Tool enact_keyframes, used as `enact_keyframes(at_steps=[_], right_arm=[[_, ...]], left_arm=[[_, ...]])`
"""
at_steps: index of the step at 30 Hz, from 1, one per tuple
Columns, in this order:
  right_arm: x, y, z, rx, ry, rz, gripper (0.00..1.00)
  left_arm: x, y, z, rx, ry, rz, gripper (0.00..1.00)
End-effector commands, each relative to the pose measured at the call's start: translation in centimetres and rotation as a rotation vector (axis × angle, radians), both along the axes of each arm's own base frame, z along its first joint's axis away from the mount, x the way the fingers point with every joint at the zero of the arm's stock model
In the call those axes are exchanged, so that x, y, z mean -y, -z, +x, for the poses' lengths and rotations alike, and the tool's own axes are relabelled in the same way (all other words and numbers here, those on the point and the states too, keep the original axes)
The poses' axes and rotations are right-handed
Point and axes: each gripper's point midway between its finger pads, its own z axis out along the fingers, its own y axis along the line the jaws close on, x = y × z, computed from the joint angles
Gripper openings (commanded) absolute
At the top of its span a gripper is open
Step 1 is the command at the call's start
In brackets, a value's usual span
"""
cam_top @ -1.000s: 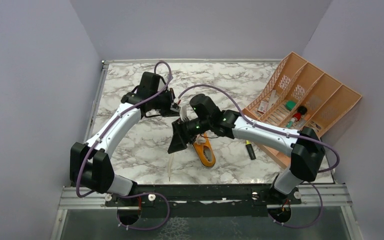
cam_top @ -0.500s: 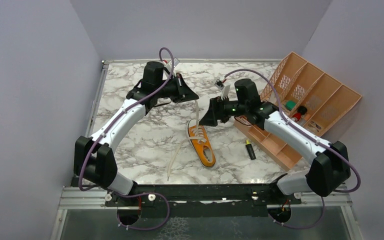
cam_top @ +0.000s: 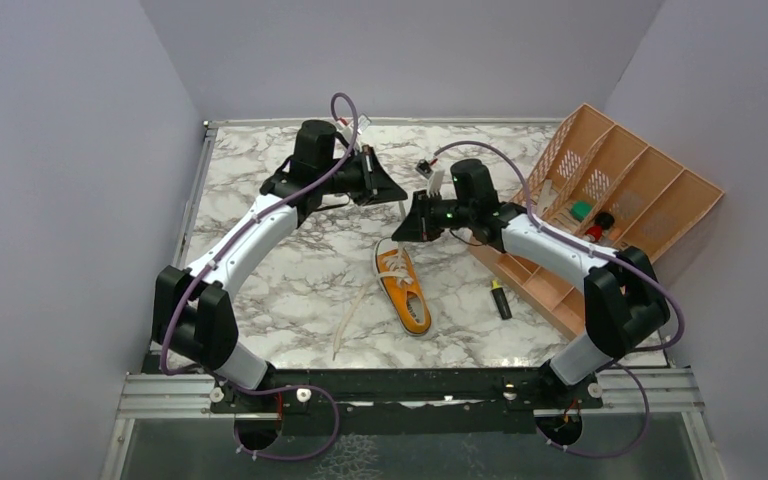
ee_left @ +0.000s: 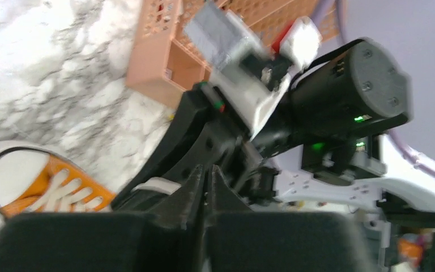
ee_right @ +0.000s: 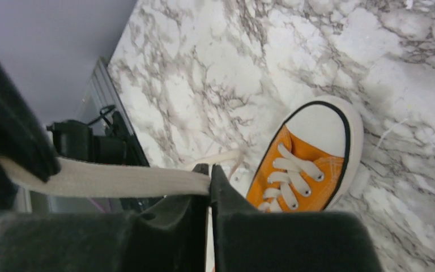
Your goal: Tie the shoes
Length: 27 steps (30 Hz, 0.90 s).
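The orange sneaker (cam_top: 405,290) lies on the marble worktop (cam_top: 280,290) just below the middle of the overhead frame, white toe cap pointing up the picture and heel toward the lower edge. From overhead both grippers hang above its toe, close together but still apart, and their fingertips and the pale lace between them can be made out.

In the right wrist view the right gripper (ee_right: 210,173) is pressed together on a flat white lace (ee_right: 119,180). This stretches taut to the left of the frame and vanishes behind a dark, blurred shape at the edge. Only the front half of the sneaker shows there; the rest is cut off behind the fingers.

The left wrist view is smeared. The left gripper (ee_left: 206,173) has its fingers closed to a thin slit, with a pale strip of the lace coming out at their left side. The right arm's wrist fills the middle of the frame and leaves much of the worktop in view at the left.

A second lace end (cam_top: 348,322) trails loose toward the lower left. A peach organiser (cam_top: 650,185) sits at the right, its contents too small to name, with a dark marker (cam_top: 501,300) beside it.
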Motion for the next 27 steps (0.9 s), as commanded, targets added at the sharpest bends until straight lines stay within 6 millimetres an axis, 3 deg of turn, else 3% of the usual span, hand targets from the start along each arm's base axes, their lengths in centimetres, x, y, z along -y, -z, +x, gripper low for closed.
enact_keyframes(at_steps=[1, 3, 5, 8, 13, 19, 22, 27], right_arm=[[0.9, -2.1, 1.8, -0.006, 0.140, 0.051, 0.01], [2.0, -2.3, 2.1, -0.058, 0.187, 0.064, 0.01], [3.0, -2.1, 2.2, -0.120, 0.217, 0.062, 0.01], [3.2, -1.9, 1.7, -0.176, 0.202, 0.082, 0.01], [3.0, -1.6, 0.8, -0.222, 0.169, 0.106, 0.00], [2.7, -1.7, 0.5, -0.232, 0.134, 0.115, 0.00], [2.7, -1.7, 0.3, -0.237, 0.125, 0.118, 0.00], [2.9, -1.8, 0.4, -0.234, 0.128, 0.120, 0.01]], left_arm=[[-1.9, 1.4, -0.9, 0.052, 0.000, 0.168, 0.29], [-3.9, 4.6, -1.9, 0.036, -0.026, 0.282, 0.56], [-5.1, 7.3, -3.5, 0.018, -0.010, 0.327, 0.70], [-4.2, 9.9, -6.6, -0.014, 0.127, 0.250, 0.91], [-1.6, 11.4, -8.4, 0.115, 0.290, 0.126, 0.91], [-0.6, 14.6, -7.3, 0.195, 0.397, 0.169, 0.87], [-0.5, 16.4, -7.3, 0.167, 0.437, 0.183, 0.79], [-0.7, 17.6, -8.6, 0.109, 0.480, 0.164, 0.57]])
